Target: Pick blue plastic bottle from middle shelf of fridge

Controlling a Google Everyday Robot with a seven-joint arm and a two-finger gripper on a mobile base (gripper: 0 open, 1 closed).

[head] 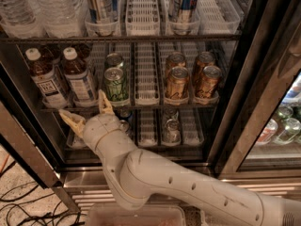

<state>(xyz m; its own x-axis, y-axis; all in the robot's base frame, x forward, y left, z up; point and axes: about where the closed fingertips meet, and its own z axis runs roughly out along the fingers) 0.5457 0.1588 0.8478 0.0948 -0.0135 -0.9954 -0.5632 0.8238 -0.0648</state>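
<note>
OK, gripper (pixel 87 111) hovers just below middle shelf (pixel 141 106) edge, 2 fingers (pixel 70 120) spread wide, nothing held; blue plastic bottle (pixel 79 79) stands right above, w/ green can (pixel 115 83) beside.

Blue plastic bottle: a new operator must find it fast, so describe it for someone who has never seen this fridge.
In the fridge, look at the left end of the middle shelf, just above the open gripper. Two brown-drink bottles stand there; the blue plastic bottle is the right one, beside the green can. Its label is pale blue, while the left bottle has a whiter one with dark lettering.
</note>
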